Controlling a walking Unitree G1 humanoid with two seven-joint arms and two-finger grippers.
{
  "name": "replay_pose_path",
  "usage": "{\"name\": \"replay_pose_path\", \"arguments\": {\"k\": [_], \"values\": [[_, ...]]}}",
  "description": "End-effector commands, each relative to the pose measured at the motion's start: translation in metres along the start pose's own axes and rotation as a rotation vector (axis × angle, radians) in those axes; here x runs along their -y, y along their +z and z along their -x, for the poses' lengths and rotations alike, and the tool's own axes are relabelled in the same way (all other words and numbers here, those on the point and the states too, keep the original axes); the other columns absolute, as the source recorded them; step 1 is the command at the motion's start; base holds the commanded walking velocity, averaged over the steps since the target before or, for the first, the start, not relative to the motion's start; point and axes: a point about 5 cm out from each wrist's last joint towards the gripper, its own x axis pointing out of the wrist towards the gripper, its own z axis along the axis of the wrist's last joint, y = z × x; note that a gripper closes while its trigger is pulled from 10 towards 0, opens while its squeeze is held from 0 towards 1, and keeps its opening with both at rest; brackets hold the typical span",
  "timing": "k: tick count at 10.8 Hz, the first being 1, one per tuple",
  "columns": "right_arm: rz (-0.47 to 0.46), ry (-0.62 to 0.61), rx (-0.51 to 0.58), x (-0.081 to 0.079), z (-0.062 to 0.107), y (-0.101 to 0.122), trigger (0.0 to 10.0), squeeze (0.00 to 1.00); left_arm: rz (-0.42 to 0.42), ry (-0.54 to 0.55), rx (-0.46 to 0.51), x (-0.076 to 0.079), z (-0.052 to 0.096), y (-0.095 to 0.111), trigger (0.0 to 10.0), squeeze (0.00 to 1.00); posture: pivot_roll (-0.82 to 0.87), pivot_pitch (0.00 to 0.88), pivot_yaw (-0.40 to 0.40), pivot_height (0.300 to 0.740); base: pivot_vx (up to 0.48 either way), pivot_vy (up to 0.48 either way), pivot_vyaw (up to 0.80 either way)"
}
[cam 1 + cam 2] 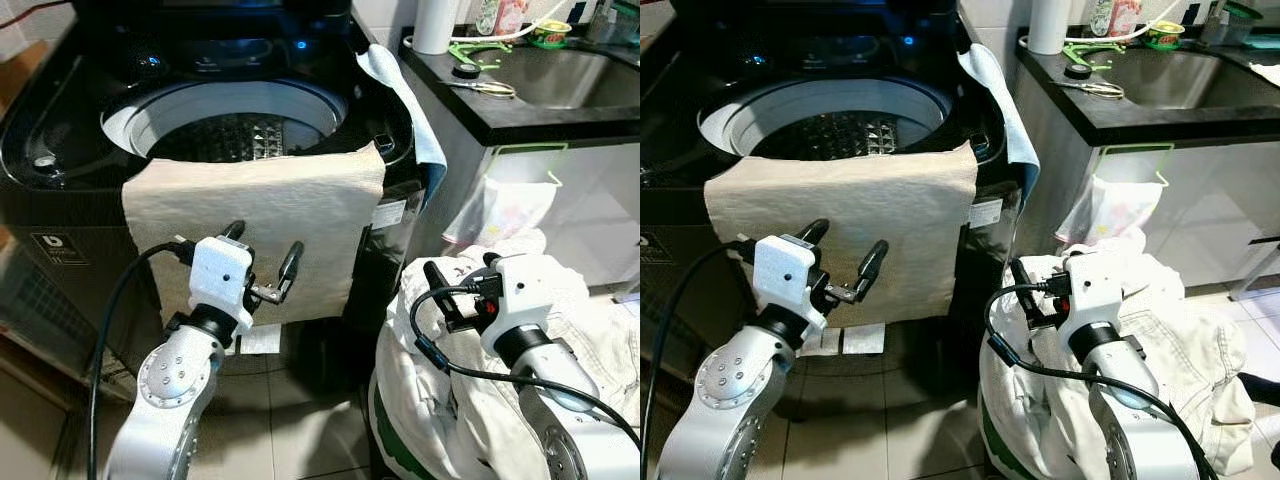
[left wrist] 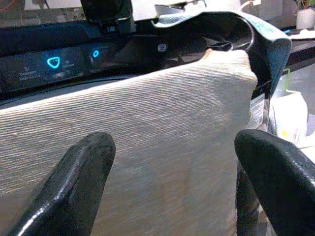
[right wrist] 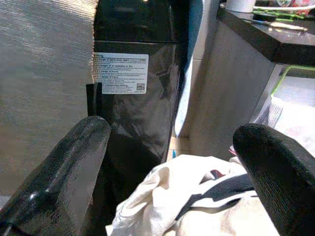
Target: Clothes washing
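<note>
Open washer drum (image 1: 235, 125) above, front rim blocked by draped beige cloth (image 1: 255, 225), counter (image 1: 520, 110) close alongside

silver arms, white wrist blocks, black cables, black-fingered left claw (image 1: 262, 259).

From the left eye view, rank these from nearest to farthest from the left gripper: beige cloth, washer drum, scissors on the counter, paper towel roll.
1. beige cloth, hanging over the washer's front edge, just ahead of the open left gripper.
2. washer drum, behind the cloth.
3. scissors, on the counter to the right.
4. paper towel roll, at the counter's back; close to the scissors in rank.
</note>
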Motion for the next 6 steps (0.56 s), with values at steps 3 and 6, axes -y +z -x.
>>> {"name": "replay_pose_path", "arguments": {"k": [3,6], "values": [[-0.010,0.001,-0.009,-0.0002,-0.0007,-0.0004,10.0,0.00,-0.024,-0.016,0.010,0.0012,-0.0029,0.0028,10.0,0.00,-0.05,0.000,0.013,0.719,0.000,0.000,0.00],[-0.016,0.005,-0.006,-0.0023,-0.0007,-0.0003,10.0,0.00,-0.027,-0.034,0.006,0.0030,-0.0034,0.0017,10.0,0.00,-0.05,0.000,0.017,0.719,0.000,0.420,0.00]]}}
